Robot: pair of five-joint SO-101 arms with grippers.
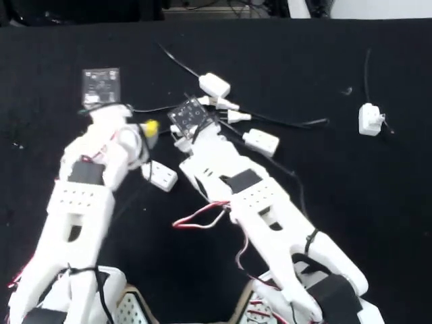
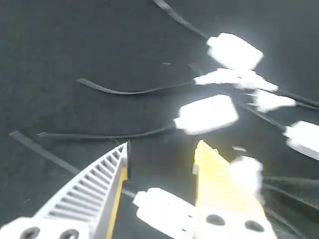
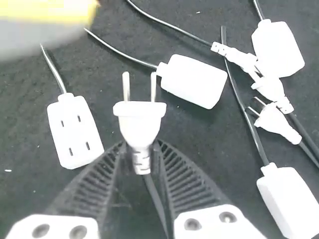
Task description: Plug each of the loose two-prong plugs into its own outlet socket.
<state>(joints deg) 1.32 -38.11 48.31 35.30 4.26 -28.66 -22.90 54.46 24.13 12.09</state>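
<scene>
Arms both stretched forward over the black table (image 1: 351,189), side by side, wrists low at the tangle of cords near its middle. Right arm comes in on a diagonal. Left arm runs up the left side, wrist turned in toward the other arm.

Right gripper (image 3: 140,148): dark ribbed fingers closed on the neck of a white two-prong plug (image 3: 139,119). The plug's long axis lies in line with the gripper. Both prongs point straight out past the fingertips, away from the wrist, and the black cord trails back between the fingers. Prongs bare, seated in nothing. Slotted outlet socket (image 3: 75,132) lies flat just beside the held plug, slot face up, not touching it. Second socket block (image 3: 192,79) lies near the prongs on the other side, also apart.

Left gripper (image 2: 163,148): spread wide, one pale ribbed finger and one yellow finger (image 2: 214,169), gripping nothing. Near socket (image 2: 164,209) lies under the gap between them; cannot tell whether it touches either finger.

High view: loose plug (image 1: 226,103) and another loose plug (image 1: 239,116) lie close together at the table's middle, both unplugged. Far socket (image 1: 370,118) sits alone, well apart on the right side.
</scene>
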